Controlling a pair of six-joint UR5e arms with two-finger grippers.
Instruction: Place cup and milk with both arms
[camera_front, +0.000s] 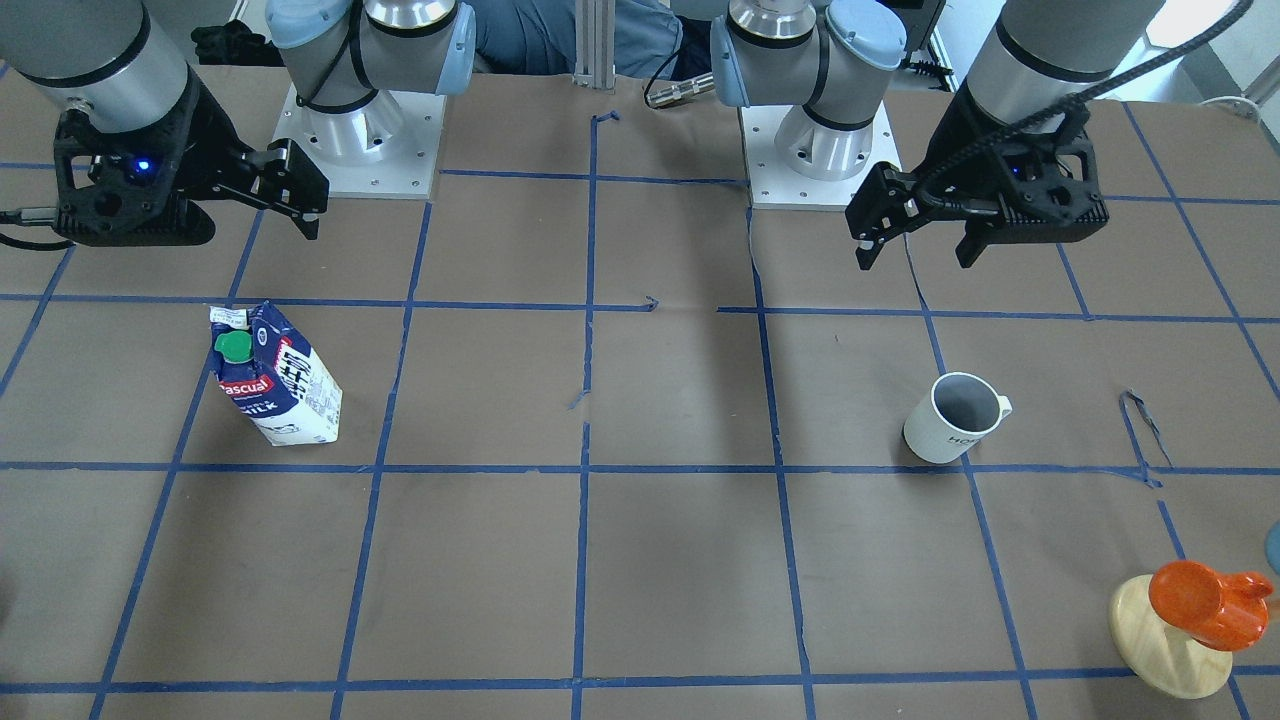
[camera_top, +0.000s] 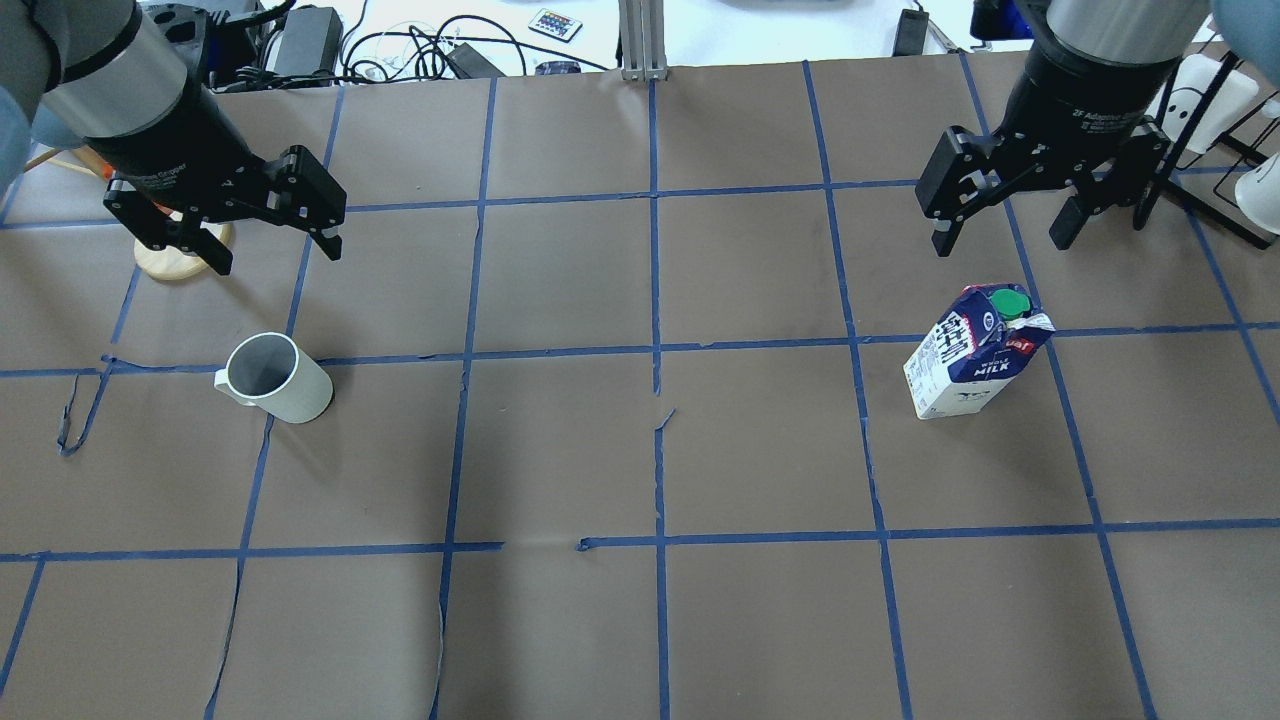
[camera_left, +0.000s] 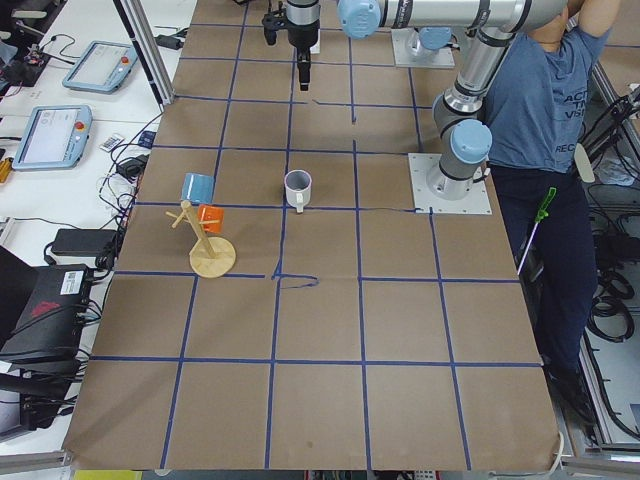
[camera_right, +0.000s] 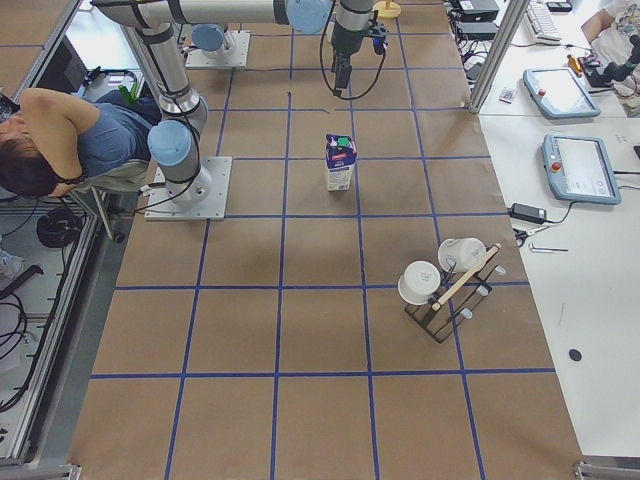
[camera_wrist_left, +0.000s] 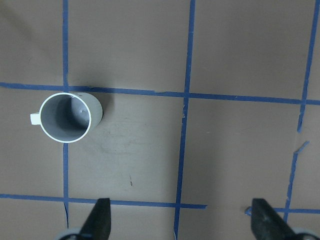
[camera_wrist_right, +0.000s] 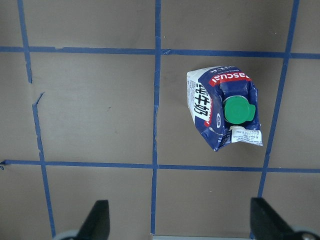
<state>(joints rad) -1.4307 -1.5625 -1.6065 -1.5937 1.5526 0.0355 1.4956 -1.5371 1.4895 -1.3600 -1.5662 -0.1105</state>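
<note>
The white cup (camera_front: 950, 420) stands upright on the brown table, handle to the side; it also shows in the overhead view (camera_top: 275, 378) and the left wrist view (camera_wrist_left: 67, 116). My left gripper (camera_top: 275, 252) is open and empty, raised above the table to the right of the cup. The blue and white milk carton (camera_front: 275, 375) with a green cap stands upright; it shows in the overhead view (camera_top: 975, 355) and the right wrist view (camera_wrist_right: 222, 112). My right gripper (camera_top: 1000, 243) is open and empty, raised to the left of the carton.
A wooden mug tree with an orange cup (camera_front: 1190, 620) stands at the table edge beyond the cup. A rack with white cups (camera_right: 440, 285) stands on the milk's side. Blue tape lines grid the table (camera_top: 650, 450). A person (camera_left: 545, 100) sits behind the robot.
</note>
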